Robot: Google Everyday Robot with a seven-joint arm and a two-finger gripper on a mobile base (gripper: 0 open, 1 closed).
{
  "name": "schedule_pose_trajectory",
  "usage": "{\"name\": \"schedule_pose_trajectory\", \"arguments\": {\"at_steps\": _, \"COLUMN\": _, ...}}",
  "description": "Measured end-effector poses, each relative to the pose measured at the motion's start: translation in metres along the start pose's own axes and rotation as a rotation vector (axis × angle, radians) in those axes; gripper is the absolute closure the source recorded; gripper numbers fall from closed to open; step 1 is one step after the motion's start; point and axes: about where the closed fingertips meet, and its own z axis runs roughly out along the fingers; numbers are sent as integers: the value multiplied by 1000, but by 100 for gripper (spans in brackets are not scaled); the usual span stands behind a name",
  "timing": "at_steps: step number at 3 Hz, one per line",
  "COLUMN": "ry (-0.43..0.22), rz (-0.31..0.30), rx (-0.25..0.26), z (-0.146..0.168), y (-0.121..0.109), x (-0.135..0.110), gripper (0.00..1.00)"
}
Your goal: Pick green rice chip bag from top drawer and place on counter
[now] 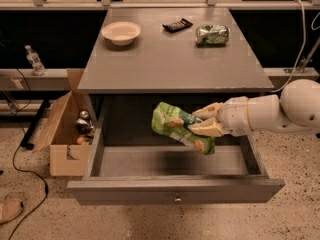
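The green rice chip bag [175,125] is crinkled bright green with pale round chips printed on it. It hangs in the air above the open top drawer [170,161], just below the counter's front edge. My gripper [204,120] reaches in from the right on a white arm and is shut on the bag's right end. The drawer's flat grey bottom is bare under the bag, with the bag's shadow on it. The counter [165,59] is the grey cabinet top behind and above.
On the counter stand a cream bowl [121,32] at the back left, a small black object [177,25] and a crushed green-silver can [212,34] at the back right. An open cardboard box [62,134] with items sits on the floor left of the cabinet.
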Motion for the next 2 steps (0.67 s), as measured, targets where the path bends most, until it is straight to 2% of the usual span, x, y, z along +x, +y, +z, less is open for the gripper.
{"name": "schedule_pose_trajectory", "arguments": {"at_steps": 1, "ry": -17, "rz": -9, "rx": 28, "z": -34, "y": -9, "x": -13, "gripper": 100}}
{"name": "schedule_pose_trajectory", "arguments": {"at_steps": 2, "ry": -7, "rz": -40, "rx": 80, "z": -85, "y": -33, "x": -35, "gripper": 100}}
